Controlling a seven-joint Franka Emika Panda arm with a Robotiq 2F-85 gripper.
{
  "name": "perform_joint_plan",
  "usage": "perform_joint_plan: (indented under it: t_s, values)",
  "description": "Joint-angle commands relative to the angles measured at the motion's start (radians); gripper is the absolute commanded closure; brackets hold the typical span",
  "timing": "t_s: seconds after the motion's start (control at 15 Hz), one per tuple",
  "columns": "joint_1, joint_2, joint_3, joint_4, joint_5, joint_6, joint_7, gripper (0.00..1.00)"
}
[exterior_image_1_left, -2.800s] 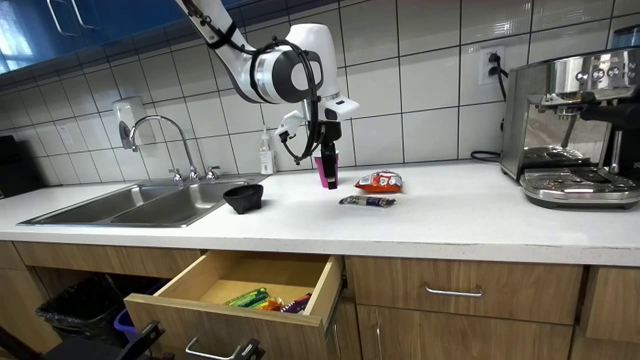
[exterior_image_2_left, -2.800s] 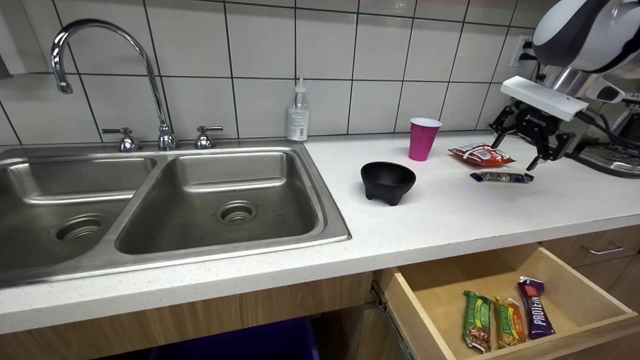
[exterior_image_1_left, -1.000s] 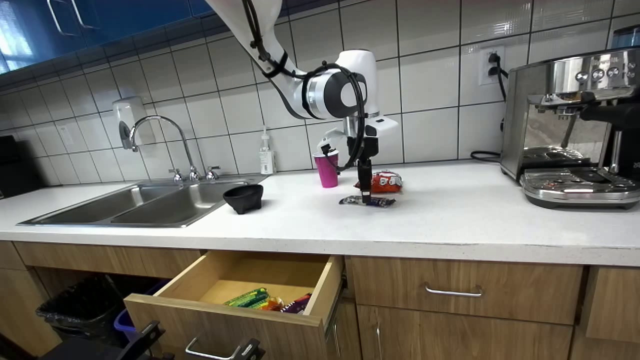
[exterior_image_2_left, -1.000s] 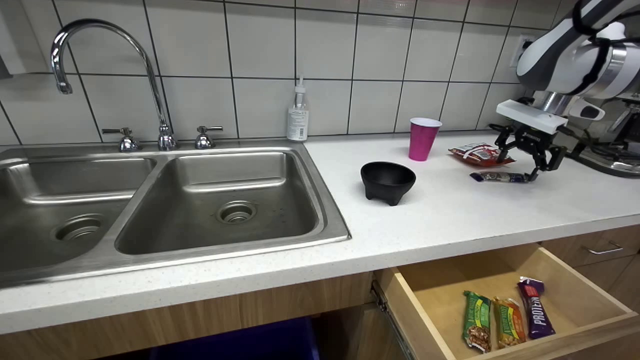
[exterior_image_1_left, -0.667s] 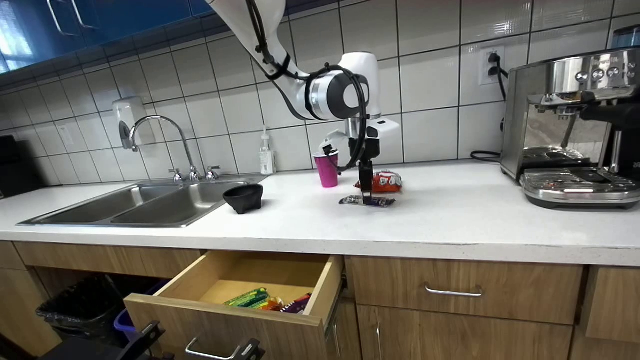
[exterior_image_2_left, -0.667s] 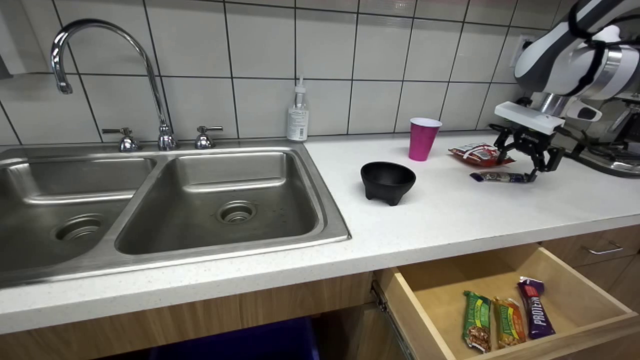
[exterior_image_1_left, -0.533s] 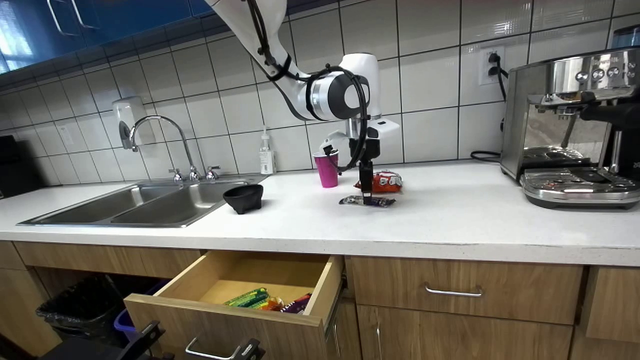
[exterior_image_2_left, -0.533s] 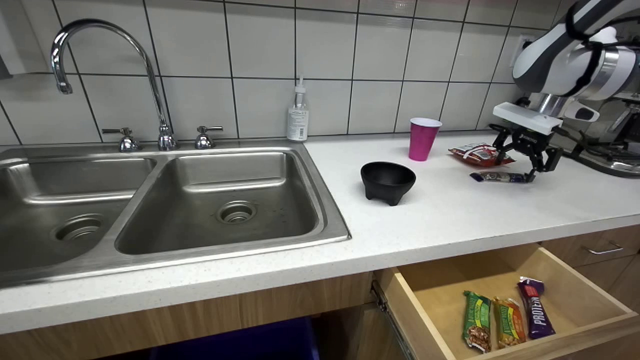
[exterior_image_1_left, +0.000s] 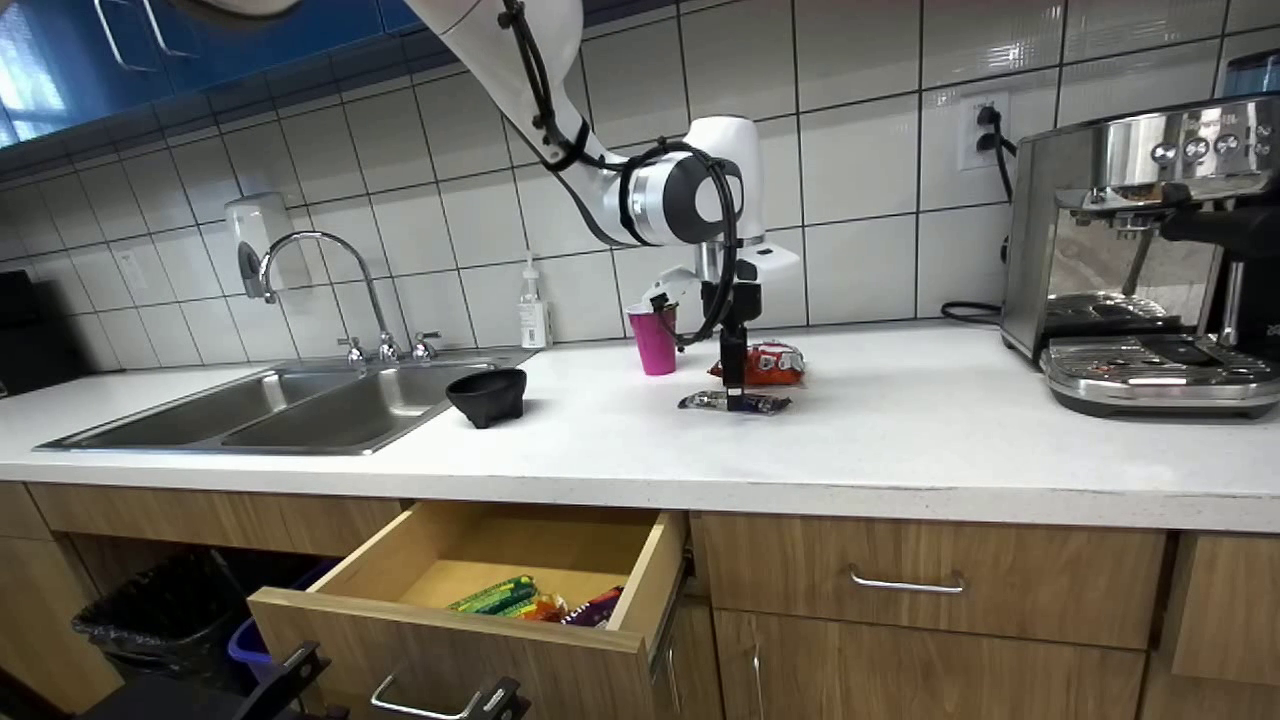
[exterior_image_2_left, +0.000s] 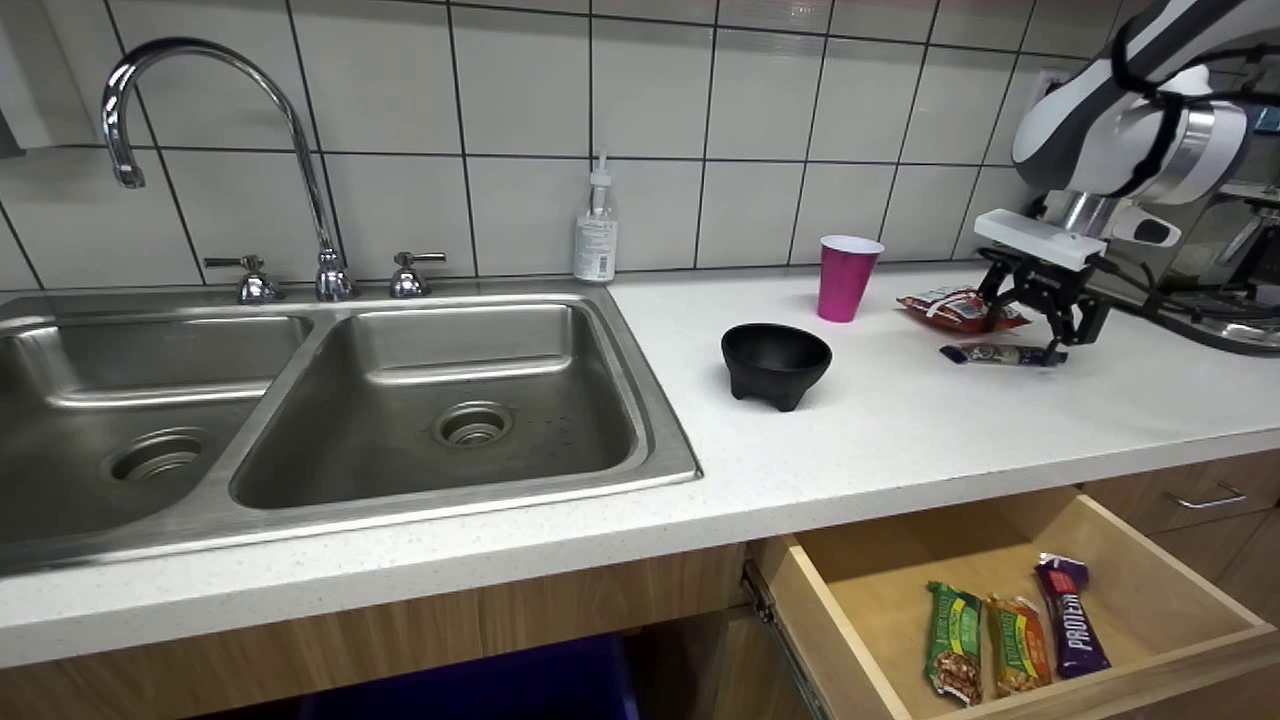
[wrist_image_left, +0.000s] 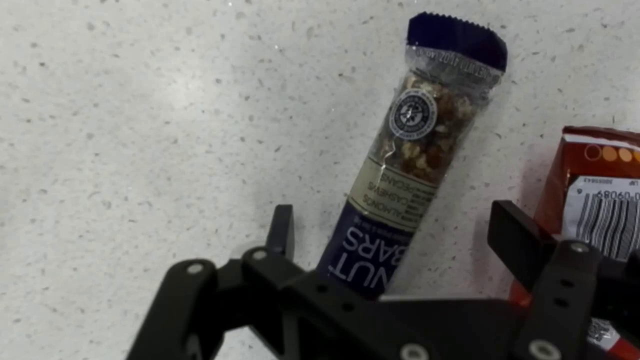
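My gripper (wrist_image_left: 392, 220) is open, its fingers standing on either side of a nut bar (wrist_image_left: 425, 125) that lies flat on the white counter. Nothing is gripped; space shows between the bar and each finger in the wrist view. The bar has a clear wrapper with dark blue ends, and its lower end is hidden behind the gripper body. Close to the right finger (wrist_image_left: 515, 235) lies a red snack packet (wrist_image_left: 600, 195); whether they touch I cannot tell. In both exterior views the gripper (exterior_image_2_left: 1020, 340) is down at counter height over the bar (exterior_image_1_left: 705, 400).
A pink cup (exterior_image_2_left: 848, 280) and black bowl (exterior_image_2_left: 775, 365) stand on the counter, between gripper and sink (exterior_image_2_left: 660, 470). Below, an open drawer (exterior_image_1_left: 450, 650) holds green (exterior_image_2_left: 955, 640), orange (exterior_image_2_left: 1020, 645) and purple (exterior_image_2_left: 1072, 620) bars. A coffee machine (exterior_image_1_left: 1120, 300) stands farther along.
The gripper has come down from above the counter to straddle the nut bar, still open. Over the last half second it has shifted only slightly. Bar and red packet have stayed put.
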Motion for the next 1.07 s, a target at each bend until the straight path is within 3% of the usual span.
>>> perform_joint_plan:
  t_s: [0.0,0.27,0.33,0.4,1.0]
  values:
    - [-0.010,0.033,0.003,0.067,-0.012,-0.055,0.037,0.00]
    - [-0.011,0.041,0.004,0.077,-0.011,-0.062,0.038,0.00]
    - [-0.010,0.043,0.004,0.078,-0.011,-0.060,0.038,0.25]
    - [-0.010,0.044,0.003,0.079,-0.012,-0.061,0.038,0.26]
    - [-0.011,0.019,0.006,0.052,-0.007,-0.048,0.025,0.95]
